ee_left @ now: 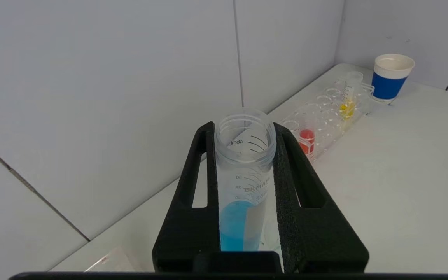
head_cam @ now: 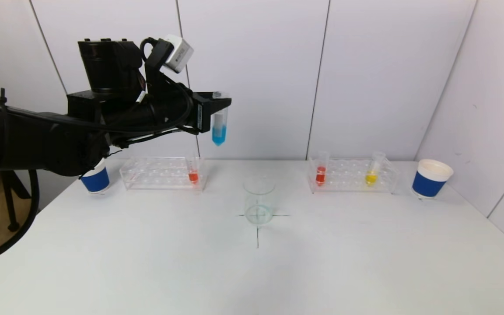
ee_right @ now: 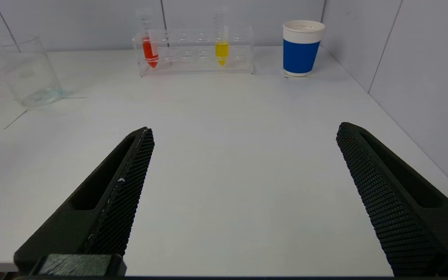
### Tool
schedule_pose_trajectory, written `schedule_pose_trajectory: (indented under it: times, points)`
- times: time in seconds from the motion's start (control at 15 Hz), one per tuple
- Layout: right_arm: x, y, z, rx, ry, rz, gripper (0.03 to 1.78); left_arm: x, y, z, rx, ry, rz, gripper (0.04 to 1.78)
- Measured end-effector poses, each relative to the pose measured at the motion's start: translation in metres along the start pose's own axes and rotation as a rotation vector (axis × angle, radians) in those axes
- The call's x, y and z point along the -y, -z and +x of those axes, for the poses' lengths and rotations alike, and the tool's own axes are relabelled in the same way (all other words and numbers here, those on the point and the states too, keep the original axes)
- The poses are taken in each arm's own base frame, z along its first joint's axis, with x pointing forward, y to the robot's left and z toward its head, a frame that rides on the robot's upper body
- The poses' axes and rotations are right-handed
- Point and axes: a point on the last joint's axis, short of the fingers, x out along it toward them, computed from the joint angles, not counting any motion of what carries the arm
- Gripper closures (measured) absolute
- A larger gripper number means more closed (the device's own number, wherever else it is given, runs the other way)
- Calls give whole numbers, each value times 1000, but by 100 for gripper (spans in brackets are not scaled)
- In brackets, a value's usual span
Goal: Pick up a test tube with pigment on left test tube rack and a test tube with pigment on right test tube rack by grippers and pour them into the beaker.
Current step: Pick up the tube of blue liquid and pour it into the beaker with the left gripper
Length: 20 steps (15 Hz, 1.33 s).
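Observation:
My left gripper (head_cam: 221,101) is shut on a test tube with blue pigment (head_cam: 219,127), held upright high above the table, over the right end of the left rack (head_cam: 147,173). In the left wrist view the tube (ee_left: 243,186) stands between the black fingers (ee_left: 193,194). One red tube (head_cam: 193,171) stays in the left rack. The right rack (head_cam: 351,175) holds a red tube (head_cam: 320,173) and a yellow tube (head_cam: 372,173). The empty glass beaker (head_cam: 259,200) stands at the table's middle. My right gripper (ee_right: 243,136) is open well above the near table, out of the head view.
A blue and white paper cup (head_cam: 96,178) stands left of the left rack, partly behind my left arm. Another cup (head_cam: 431,178) stands right of the right rack. White walls close the table at the back and right.

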Motion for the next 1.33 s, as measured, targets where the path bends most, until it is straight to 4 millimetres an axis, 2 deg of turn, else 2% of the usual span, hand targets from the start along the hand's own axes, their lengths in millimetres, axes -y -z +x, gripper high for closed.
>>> schedule_pose_trajectory:
  times: [0.53,0.87,1.33]
  points:
    - [0,0,0,0,0,0,10,-4,38,24,-53,160,138,139]
    - [0,0,0,0,0,0,10,-7,56,33,-67,208,273,139]
    - [0,0,0,0,0,0,10,-11,85,38,-92,395,439,139]
